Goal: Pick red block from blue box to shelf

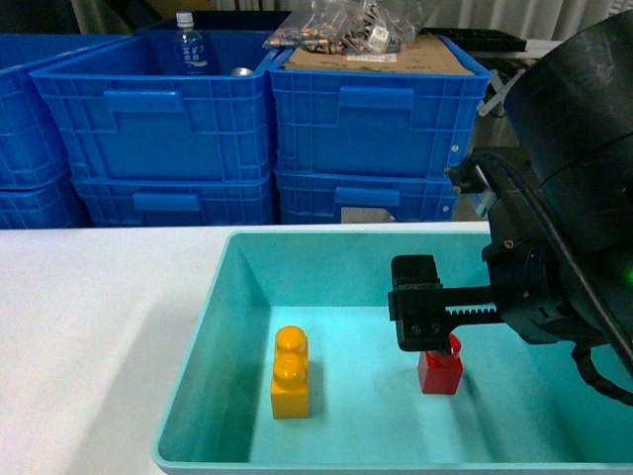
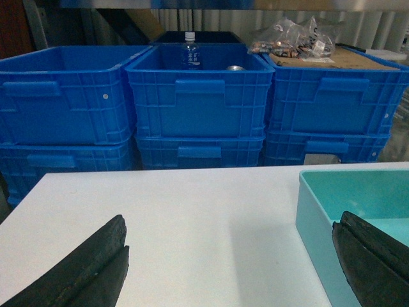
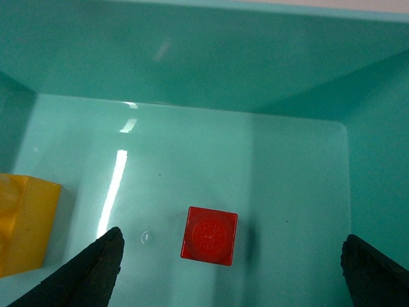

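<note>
The red block (image 1: pixel 440 371) stands stud-up on the floor of the blue box (image 1: pixel 237 287), right of centre. My right gripper (image 1: pixel 425 336) hangs just above it, pointing down. In the right wrist view the red block (image 3: pixel 209 235) lies between the spread fingers, nearer the left finger (image 3: pixel 96 268), and the right gripper (image 3: pixel 233 256) is open and touches nothing. My left gripper (image 2: pixel 230 236) is open and empty over the white table, with the blue box's left wall (image 2: pixel 313 211) beside its right finger. The shelf is out of view.
An orange-yellow two-stud brick (image 1: pixel 290 374) lies in the tray left of the red block. Stacked dark-blue crates (image 1: pixel 158 119) line the far side of the white table (image 1: pixel 89 327); they hold a water bottle (image 1: pixel 189 45) and a bag of parts (image 1: pixel 346 25).
</note>
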{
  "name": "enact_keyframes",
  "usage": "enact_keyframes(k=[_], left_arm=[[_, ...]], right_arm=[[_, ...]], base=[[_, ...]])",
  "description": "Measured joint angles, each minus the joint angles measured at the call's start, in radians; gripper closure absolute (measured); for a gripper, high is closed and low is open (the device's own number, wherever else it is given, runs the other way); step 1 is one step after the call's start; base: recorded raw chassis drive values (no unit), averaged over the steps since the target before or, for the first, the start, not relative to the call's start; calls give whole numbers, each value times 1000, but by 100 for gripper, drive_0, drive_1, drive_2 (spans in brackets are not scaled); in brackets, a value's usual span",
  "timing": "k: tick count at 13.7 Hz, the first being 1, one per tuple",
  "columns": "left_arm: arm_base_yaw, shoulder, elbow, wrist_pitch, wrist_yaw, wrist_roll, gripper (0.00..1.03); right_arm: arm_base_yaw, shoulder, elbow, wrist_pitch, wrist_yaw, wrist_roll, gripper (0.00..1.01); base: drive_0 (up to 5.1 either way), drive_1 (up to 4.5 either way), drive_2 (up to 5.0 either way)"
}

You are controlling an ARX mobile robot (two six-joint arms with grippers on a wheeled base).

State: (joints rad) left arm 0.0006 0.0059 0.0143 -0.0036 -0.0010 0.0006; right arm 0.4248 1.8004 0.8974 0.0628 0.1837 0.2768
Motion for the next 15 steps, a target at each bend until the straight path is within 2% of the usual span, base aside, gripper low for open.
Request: enact_keyframes(k=[2,5,9,15], left_arm=[[0,0,0,0,0,0,5],[0,0,0,0,0,0,5],[0,0,0,0,0,0,5],[0,0,0,0,0,0,5]], right_arm=[[10,48,6,43,-1,3,3],[47,83,3,166,25,-6,3],[53,132,6,159,25,-8,3],[39,210,5,205,63,-8,3]], base=[[0,0,0],[0,0,0],[0,0,0],[0,0,0]])
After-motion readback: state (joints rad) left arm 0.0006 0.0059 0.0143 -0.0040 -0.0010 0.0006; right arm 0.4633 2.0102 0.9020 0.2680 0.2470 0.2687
